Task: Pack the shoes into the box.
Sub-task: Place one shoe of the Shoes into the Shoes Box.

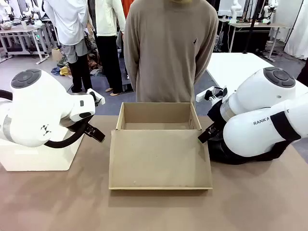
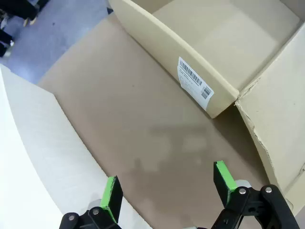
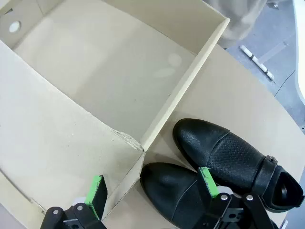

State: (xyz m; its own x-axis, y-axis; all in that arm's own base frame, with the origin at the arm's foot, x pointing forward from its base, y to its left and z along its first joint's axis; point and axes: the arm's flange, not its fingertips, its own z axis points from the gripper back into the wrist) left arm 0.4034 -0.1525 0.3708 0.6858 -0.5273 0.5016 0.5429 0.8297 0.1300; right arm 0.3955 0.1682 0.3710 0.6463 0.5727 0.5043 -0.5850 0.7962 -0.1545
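Our left fingers (image 2: 112, 193) stand wide, holding nothing, above the worktop (image 2: 133, 119) near the box (image 2: 152, 45), whose end wall bears a barcode label (image 2: 194, 84) too small to read. Our right fingers (image 3: 97, 188), wide too, hang over the shoes (image 3: 224, 152), side by side on the worktop just outside the box, which shows bare cardboard inside.

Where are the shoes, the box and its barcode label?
shoes (image 3: 217, 149): right wrist view, upper shoe's toe.
box (image 1: 156, 114): front view, far inner wall.
label (image 2: 194, 82): left wrist view, its middle.
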